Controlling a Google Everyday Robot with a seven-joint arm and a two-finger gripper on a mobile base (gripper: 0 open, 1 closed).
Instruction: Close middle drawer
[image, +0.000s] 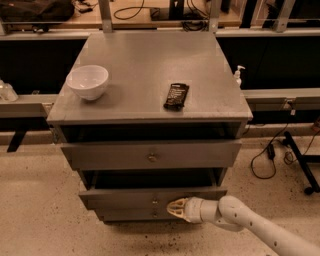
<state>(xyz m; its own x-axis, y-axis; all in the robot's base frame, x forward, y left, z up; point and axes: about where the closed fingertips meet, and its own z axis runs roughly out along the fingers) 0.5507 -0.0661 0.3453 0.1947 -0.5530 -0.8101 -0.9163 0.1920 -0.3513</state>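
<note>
- We see the middle drawer (120, 197) partly pulled out, under the taller top drawer (100, 156).
- The gripper (170, 208) sits low at centre, its tip against the middle drawer's front, just right of the knob (155, 200).
- Its fingers look pinched together, holding nothing.
- On the cabinet top (150, 55) we see a white bowl (87, 81) left and a dark packet (176, 95) right.

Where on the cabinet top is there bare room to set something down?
Bare: the back half of the cabinet top behind the bowl and black packet, and the gap between them. Crowded: low down, the gripper at the middle drawer front.
</note>
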